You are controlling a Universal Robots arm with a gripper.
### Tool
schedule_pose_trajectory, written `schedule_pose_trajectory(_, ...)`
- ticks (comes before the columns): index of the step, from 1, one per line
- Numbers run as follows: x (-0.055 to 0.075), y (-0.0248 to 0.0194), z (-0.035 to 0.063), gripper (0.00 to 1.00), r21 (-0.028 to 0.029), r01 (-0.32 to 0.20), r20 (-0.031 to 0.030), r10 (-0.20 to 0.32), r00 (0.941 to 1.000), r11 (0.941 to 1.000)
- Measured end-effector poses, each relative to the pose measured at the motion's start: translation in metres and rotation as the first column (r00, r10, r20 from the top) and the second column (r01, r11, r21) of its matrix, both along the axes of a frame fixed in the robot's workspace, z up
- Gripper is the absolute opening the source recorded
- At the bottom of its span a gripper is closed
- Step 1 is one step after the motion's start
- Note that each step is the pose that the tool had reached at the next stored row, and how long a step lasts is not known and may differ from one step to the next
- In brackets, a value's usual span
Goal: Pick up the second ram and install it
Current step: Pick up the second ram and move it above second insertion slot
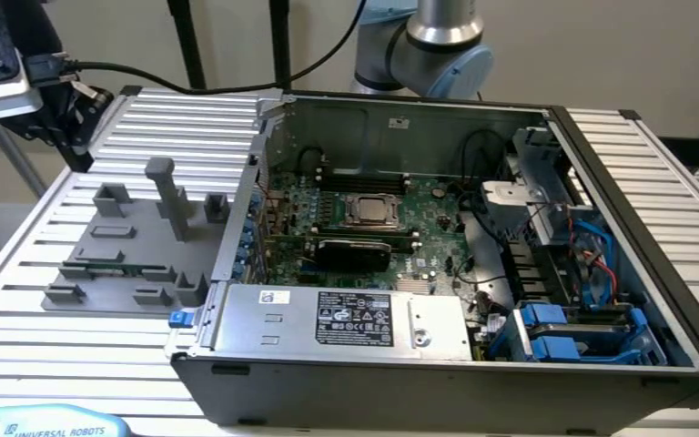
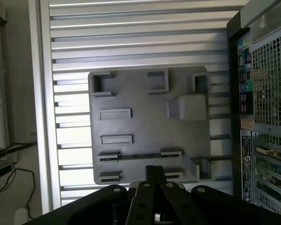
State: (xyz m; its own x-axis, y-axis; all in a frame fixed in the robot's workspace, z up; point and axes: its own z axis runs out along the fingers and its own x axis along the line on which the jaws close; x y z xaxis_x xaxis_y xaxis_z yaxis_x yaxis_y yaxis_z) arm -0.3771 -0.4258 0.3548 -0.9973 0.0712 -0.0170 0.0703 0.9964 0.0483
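The second ram (image 2: 139, 156) is a thin green stick standing on edge in a slot of the grey plastic tray (image 2: 145, 101). In the exterior view the ram (image 1: 113, 269) lies near the tray's front, left of the open computer case. My gripper (image 2: 153, 171) hovers high above the tray, over its edge just beyond the ram, shut with nothing in it. In the exterior view the gripper (image 1: 77, 146) hangs at the upper left, well above and behind the tray (image 1: 88, 250). The motherboard (image 1: 435, 196) with its CPU socket (image 1: 374, 211) lies inside the case.
The open case (image 1: 641, 273) fills the exterior view's middle and right, with a power supply (image 1: 349, 319) at the front and blue drive brackets (image 1: 568, 332). A tall grey post rises from the tray. Everything rests on a ribbed aluminium table (image 1: 34, 328). The case's rear panel (image 2: 267, 93) stands beside the tray.
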Motion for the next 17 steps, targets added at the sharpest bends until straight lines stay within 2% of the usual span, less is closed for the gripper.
schedule_pose_trajectory(6, -0.0007, 0.0, -0.0001, 0.11, -0.0001, -0.004, -0.0002, 0.004, 1.0, 1.0)
schedule_pose_trajectory(10, -0.0007, 0.0, -0.0007, 0.11, -0.0001, -0.075, -0.0002, 0.075, 0.9972, 0.9972)
schedule_pose_trajectory(13, -0.0007, 0.0, -0.0012, 0.11, -0.0001, -0.129, -0.0002, 0.129, 0.9916, 0.9916)
schedule_pose_trajectory(17, -0.0007, 0.0, -0.0019, 0.11, -0.0001, -0.2, -0.0001, 0.2, 0.9798, 0.9798)
